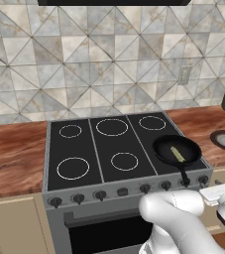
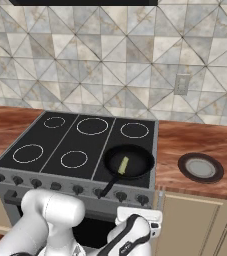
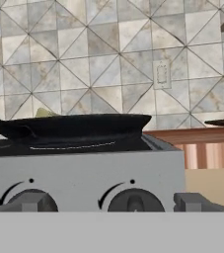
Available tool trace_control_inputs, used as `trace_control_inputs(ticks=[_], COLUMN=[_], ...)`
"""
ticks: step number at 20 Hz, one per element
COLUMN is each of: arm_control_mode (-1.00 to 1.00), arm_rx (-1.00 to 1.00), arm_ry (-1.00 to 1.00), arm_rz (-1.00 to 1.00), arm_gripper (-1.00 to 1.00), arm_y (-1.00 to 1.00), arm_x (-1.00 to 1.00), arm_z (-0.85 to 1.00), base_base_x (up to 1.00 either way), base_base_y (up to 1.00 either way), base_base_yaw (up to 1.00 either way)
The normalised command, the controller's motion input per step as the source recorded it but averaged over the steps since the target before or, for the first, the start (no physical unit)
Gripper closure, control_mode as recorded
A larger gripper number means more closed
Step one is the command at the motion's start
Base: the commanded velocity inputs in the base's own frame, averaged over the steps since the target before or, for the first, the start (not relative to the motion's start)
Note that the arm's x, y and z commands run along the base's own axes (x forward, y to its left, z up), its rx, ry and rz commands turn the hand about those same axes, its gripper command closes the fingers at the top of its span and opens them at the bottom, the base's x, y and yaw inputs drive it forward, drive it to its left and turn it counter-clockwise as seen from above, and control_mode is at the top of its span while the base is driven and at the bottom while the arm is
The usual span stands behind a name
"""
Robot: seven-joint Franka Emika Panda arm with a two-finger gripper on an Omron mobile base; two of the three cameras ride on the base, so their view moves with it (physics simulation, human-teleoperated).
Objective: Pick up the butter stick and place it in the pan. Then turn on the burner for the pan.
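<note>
you're looking at a round, shallow matte black pan (image 2: 129, 162) on the glossy stove's (image 1: 84, 149) front right burner, handle toward the knobs (image 3: 133, 200). the slim pale yellow butter stick (image 2: 123, 163) lies inside it, long axis front to back. your gripper (image 3: 111, 201) is wide open, empty.

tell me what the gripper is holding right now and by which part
Nothing. The gripper is open and empty, facing the stove knobs; the butter stick already lies in the pan.

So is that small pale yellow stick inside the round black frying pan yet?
Yes: the pale yellow butter stick lies inside the black frying pan on the stove.
</note>
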Motion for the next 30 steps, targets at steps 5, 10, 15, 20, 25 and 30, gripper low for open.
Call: trace_control_inputs(ticks=[5, 10, 15, 20, 25, 30], arm_control_mode=[-1.00, -1.00, -1.00, -1.00, -1.00, -1.00], arm_rx=[0.01, 0.02, 0.00, 0.00, 0.00, 0.00], arm_ry=[-0.04, -0.04, -0.03, -0.01, 0.00, 0.00], arm_rz=[0.00, 0.00, 0.00, 0.00, 0.00, 0.00], arm_gripper=[-1.00, -1.00, -1.00, -1.00, -1.00, -1.00], arm_y=[-0.03, -0.06, -0.03, 0.00, 0.00, 0.00], arm_x=[0.01, 0.02, 0.00, 0.00, 0.03, 0.12], arm_z=[-0.04, -0.03, -0.07, -0.05, 0.00, -0.01], base_base_x=[0.00, 0.00, 0.00, 0.00, 0.00, 0.00], base_base_y=[0.00, 0.00, 0.00, 0.00, 0.00, 0.00], base_base_yaw=[0.00, 0.00, 0.00, 0.00, 0.00, 0.00])
